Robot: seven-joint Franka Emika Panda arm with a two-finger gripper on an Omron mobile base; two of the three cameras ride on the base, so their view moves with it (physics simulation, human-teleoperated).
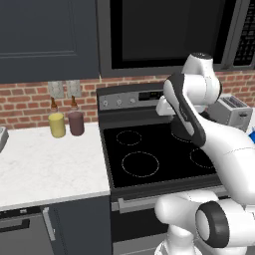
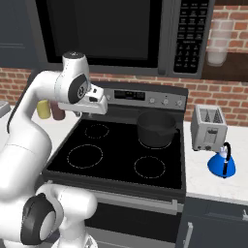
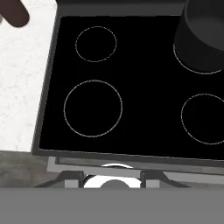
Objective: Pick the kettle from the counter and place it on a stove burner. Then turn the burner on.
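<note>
Four white rings are seen on the black cooktop (image 2: 121, 160); the largest burner ring (image 3: 92, 108) lies front-left. Above it the gripper (image 2: 99, 107) is held empty, its jaw state indiscernible. Farther right, the blue kettle (image 2: 222, 164) is seen on the counter (image 2: 208, 181), before the toaster (image 2: 208, 128).

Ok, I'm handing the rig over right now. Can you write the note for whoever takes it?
End effector: open, empty, hovering above the front of the cooktop, pointing down at it.
Kettle: upright on the counter right of the stove, in front of the toaster, untouched.
Target burner: the large front-left ring, bare. The dark pot sits on the back-right ring.
Done: nothing yet.
Left: swing right, grasp the kettle, set it on the large ring, then turn that burner on.
</note>
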